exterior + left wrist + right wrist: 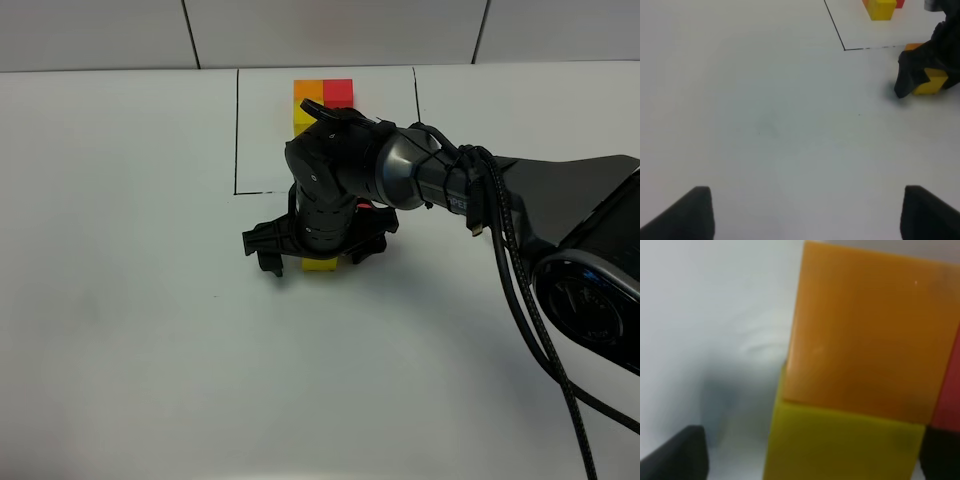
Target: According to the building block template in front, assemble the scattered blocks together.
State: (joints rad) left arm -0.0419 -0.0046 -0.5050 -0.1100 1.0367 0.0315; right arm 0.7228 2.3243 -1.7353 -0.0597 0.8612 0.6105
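The building block template sits at the back inside a black outline (237, 130): orange cube (307, 89), red cube (340, 92) and a yellow cube (300, 121) partly behind the arm. The scattered blocks lie joined below my right gripper (315, 257). The right wrist view shows the orange block (870, 335) against the yellow block (845, 445), with a red sliver (947, 390) beside them. That gripper (810, 462) is open, and its fingers (680, 455) stand clear on either side of the yellow block (320, 265). My left gripper (807, 215) is open and holds nothing, far from the yellow block (932, 82).
The right arm (470, 185) and its cables (520, 290) cross the table from the right and cover part of the outlined area. Bare white table (130, 300) spreads to the left and front. A tiled wall (330, 30) runs along the back.
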